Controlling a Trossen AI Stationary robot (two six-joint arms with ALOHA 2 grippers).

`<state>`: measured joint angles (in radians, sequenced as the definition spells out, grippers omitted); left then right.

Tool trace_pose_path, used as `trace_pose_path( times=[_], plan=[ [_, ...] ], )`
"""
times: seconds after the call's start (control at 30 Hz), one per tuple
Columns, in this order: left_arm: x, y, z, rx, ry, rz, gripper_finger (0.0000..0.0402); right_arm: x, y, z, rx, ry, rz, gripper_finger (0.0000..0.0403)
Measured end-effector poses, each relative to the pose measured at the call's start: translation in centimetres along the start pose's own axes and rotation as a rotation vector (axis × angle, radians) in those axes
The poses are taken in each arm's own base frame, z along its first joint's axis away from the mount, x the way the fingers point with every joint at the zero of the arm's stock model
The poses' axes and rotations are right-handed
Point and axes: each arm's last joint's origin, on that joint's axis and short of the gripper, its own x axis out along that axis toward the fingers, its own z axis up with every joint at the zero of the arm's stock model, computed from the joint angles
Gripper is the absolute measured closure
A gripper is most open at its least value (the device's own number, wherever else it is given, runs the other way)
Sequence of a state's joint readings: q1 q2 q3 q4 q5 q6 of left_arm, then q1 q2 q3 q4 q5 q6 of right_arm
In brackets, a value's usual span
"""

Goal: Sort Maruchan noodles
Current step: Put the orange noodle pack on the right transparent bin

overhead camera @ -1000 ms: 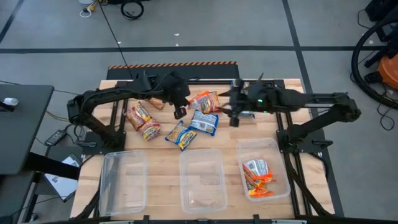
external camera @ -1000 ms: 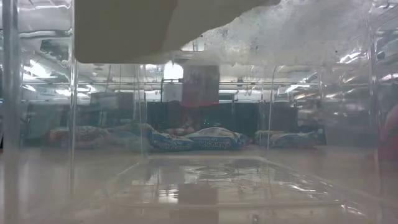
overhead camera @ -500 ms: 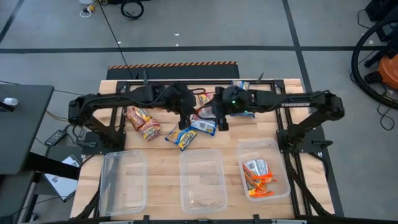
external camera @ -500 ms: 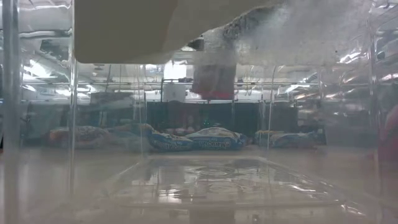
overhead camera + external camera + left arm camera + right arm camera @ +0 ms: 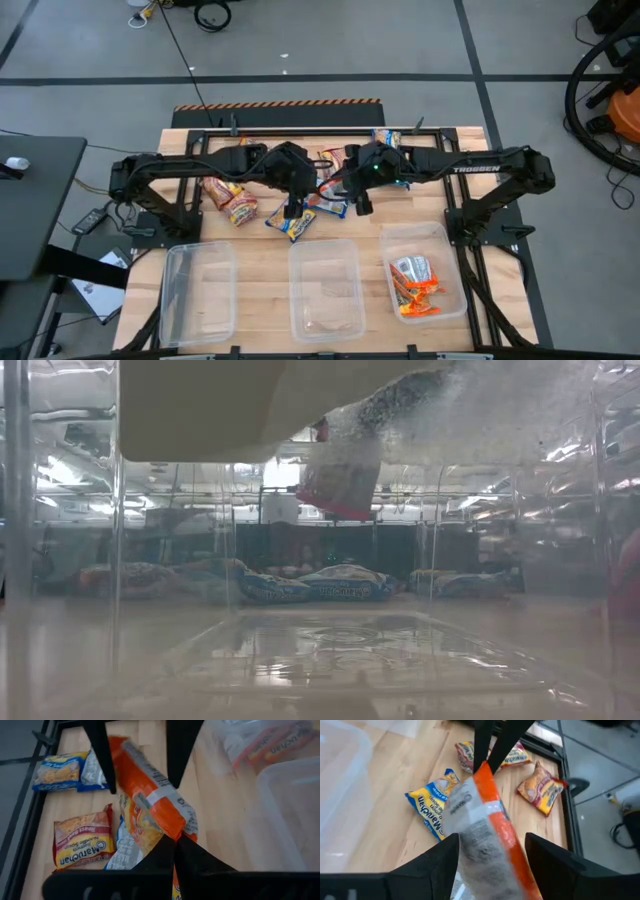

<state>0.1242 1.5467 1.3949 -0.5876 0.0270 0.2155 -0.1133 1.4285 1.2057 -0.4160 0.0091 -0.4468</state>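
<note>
Orange crinkly noodle packet (image 5: 152, 795) hangs pinched in left pincer (image 5: 174, 851).

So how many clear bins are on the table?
3, in a row along the near edge: left bin, middle bin, right bin with packets inside. None seems hidden.

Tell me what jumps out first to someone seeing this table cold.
Mid-table, both arms meet over one orange noodle packet: the left pincer is shut on its end while the right pincer stands open around it. Loose packets lie scattered on the wood behind. Of three clear bins along the near edge, only the right bin holds packets.
</note>
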Motion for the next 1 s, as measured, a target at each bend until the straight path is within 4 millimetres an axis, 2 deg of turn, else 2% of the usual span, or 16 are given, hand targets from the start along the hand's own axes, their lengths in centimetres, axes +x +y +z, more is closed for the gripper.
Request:
trace_pose_path(
  times=[0.17,0.4,0.53,0.77,0.9,1.0],
  plan=[
    [0.4,-0.2,0.2,0.057,-0.022,-0.013,0.0390,0.4,0.4,-0.3,-0.006,0.018,0.061,0.0153],
    [1.5,-1.0,0.9,0.125,-0.077,-0.026,0.0389,2.3,1.0,-1.1,-0.008,0.087,0.126,0.0147],
    [1.4,-1.4,1.1,0.132,-0.094,-0.029,0.0389,2.5,1.3,-1.0,-0.017,0.082,0.131,0.0176],
    [1.4,-1.4,1.2,0.111,-0.083,0.033,0.0388,2.2,1.4,-0.9,0.010,0.088,0.117,0.0266],
    [1.0,-1.4,1.4,0.032,-0.098,0.038,0.0375,2.0,1.5,-1.0,0.024,0.097,0.120,0.0267],
    [-0.8,-1.1,2.8,-0.051,-0.148,0.043,0.0342,1.0,1.6,-0.9,0.045,0.109,0.107,0.0267]
  ],
)
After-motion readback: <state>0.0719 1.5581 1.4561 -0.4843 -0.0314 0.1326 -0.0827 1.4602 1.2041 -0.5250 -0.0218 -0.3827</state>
